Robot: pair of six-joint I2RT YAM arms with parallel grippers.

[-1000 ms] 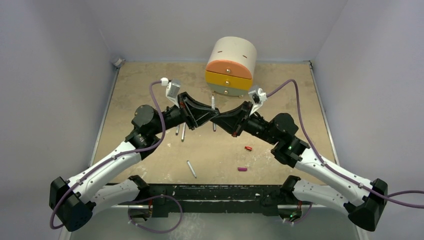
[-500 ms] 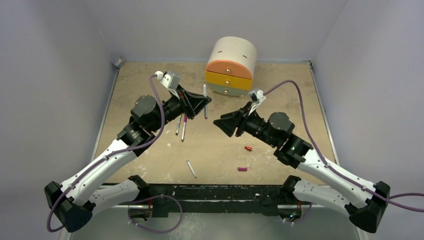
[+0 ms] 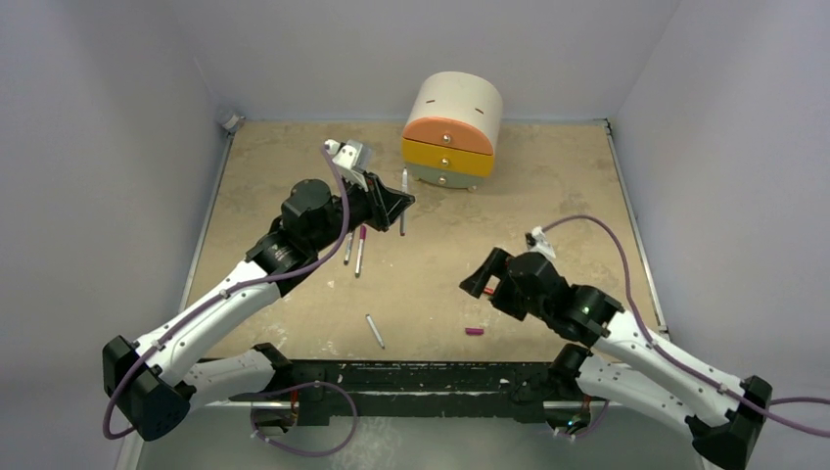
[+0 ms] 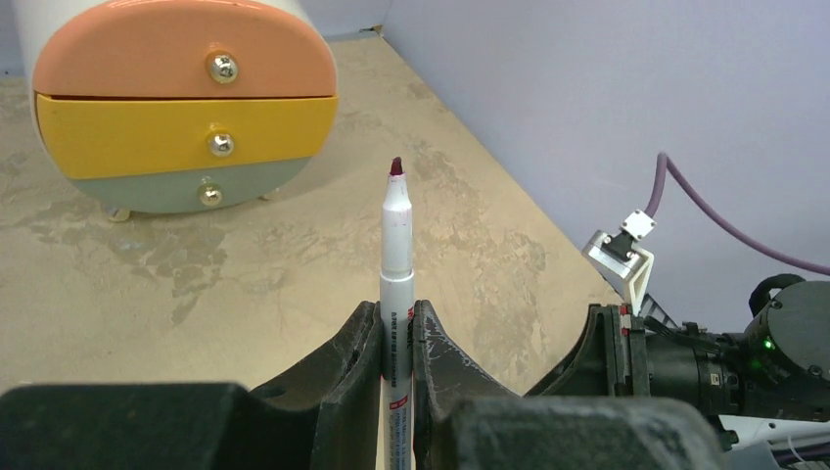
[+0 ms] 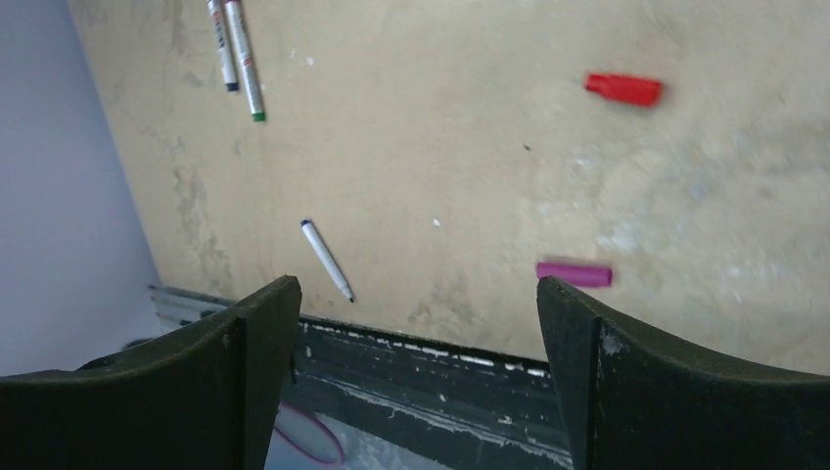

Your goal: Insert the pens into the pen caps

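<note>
Pale lilac walls [image 3: 98, 147] around a mottled tan tabletop [image 3: 548, 196], small three-drawer chest [image 3: 452, 117] at back.

Tan table [image 3: 548, 196] has a drawer chest [image 3: 452, 132] at its far middle. Two pens [image 3: 359, 255] lie side by side, front-left of the chest. Lone pen [image 3: 374, 331] and magenta cap [image 3: 474, 331] lie well in front of it; red cap [image 5: 623, 88] between chest and magenta cap.
</note>
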